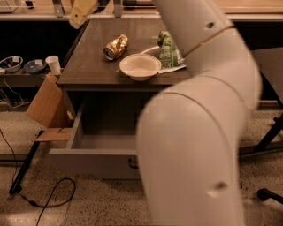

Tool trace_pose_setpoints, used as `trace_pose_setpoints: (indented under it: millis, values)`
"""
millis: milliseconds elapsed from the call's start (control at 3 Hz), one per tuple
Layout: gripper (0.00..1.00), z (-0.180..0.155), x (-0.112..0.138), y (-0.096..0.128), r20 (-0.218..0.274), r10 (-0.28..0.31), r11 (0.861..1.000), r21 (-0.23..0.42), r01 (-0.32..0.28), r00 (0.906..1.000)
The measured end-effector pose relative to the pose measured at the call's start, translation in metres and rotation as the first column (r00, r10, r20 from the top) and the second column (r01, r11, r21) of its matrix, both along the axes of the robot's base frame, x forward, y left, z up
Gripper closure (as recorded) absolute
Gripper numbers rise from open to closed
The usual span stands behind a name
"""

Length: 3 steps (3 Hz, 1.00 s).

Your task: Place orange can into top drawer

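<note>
The orange can (116, 47) lies on its side on the dark tabletop (88, 66), silver end facing the front left, just left of the white bowl (140, 66). The top drawer (95, 142) stands pulled out below the tabletop, its inside bare where it shows. Its grey front panel (88, 163) is low in the view, and the handle is mostly hidden behind my arm. My gripper (82, 12) is at the top left edge of the view, above and behind the table's far left corner, apart from the can and holding nothing that I can see.
My arm (199, 132) fills the right half of the view and hides the drawer's right side. A green snack bag (167, 48) lies right of the bowl. A cardboard flap (46, 106), a cup (54, 64), a black cable (48, 198) and a chair base (269, 141) surround the cabinet.
</note>
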State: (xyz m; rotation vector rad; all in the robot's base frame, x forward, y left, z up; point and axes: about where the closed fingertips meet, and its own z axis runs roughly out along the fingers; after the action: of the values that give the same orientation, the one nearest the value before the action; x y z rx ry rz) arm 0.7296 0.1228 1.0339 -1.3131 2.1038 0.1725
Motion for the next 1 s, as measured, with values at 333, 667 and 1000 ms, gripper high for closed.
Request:
trace_pose_setpoints:
  millis: [333, 667, 1000]
  values:
    - [0.0, 0.0, 0.024, 0.039, -0.019, -0.038, 0.998, 0.057, 0.039, 0.9991]
    - [0.0, -0.002, 0.026, 0.045, -0.016, -0.04, 0.997, 0.059, 0.041, 0.9991]
    - [0.0, -0.015, 0.041, 0.054, -0.047, -0.125, 0.98, 0.149, 0.131, 0.991]
